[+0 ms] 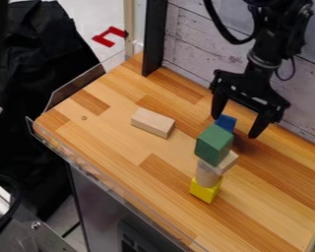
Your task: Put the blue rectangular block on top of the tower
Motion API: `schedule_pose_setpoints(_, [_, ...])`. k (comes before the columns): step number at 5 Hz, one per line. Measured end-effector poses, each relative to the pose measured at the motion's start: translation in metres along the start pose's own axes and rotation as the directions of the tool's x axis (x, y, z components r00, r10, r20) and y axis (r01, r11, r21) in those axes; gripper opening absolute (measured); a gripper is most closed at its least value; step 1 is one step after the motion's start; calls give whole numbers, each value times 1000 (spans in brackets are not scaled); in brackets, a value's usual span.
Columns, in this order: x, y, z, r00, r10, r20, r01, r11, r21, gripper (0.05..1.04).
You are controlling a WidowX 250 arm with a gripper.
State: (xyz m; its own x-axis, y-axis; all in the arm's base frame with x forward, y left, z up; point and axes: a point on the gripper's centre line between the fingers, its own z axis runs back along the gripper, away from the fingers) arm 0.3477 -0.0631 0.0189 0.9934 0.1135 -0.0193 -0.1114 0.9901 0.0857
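Tool (235, 127), fingers wide apart, near flat-faced blue block (226, 121) behind angular green block (212, 145) atop wooden tower (206, 174)

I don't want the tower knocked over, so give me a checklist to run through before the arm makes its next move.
1. Gripper open: ok, its fingers stand well apart.
2. Blue block lined up between the fingers: not ok, it sits nearer the left finger as seen from this angle.
3. Fingers low enough to grip the blue block: cannot tell, the slanted view hides the depth.
4. Blue block in full sight: not ok, the green block partly covers it.
5. Tower standing: ok, with the yellow block at the bottom and the green block on top.
6. Safe gap between gripper and tower: cannot tell from this one view.
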Motion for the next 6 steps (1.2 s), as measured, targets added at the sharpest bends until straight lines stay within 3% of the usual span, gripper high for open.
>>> schedule_pose_setpoints(4, [-2, 18, -7, 995, 86, -41, -87, 995, -39, 1001])
schedule_pose_setpoints(6, [-6, 10, -29, 994, 78, -79, -84, 994, -71, 950])
